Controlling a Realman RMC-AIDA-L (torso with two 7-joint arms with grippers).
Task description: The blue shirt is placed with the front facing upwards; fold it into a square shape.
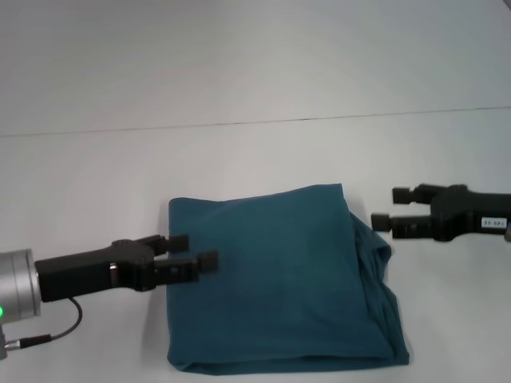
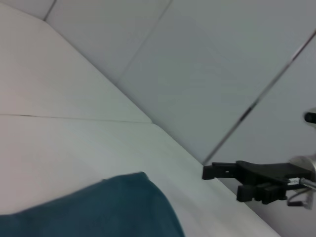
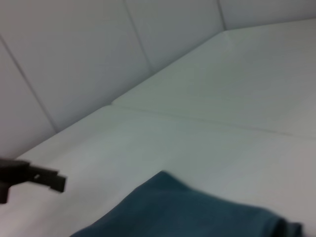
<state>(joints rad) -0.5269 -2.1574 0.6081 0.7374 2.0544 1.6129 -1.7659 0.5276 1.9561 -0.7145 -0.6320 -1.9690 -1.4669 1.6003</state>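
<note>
Head view | blue shirt (image 1: 275,279) folded, no print readable | left claw (image 1: 193,250) wide, empty | right claw (image 1: 390,207) wide, empty

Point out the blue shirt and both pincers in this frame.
blue shirt (image 1: 279,279): head view, middle of the folded top layer.
left pincer (image 1: 194,250): head view, between its fingertips, over the shirt's left edge.
right pincer (image 1: 391,207): head view, between its fingertips, beside the shirt's right edge.

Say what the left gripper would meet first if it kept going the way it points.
Probably the blue shirt: the left gripper, fingers apart, points across it toward the right gripper. Its height above the cloth is unclear.
</note>
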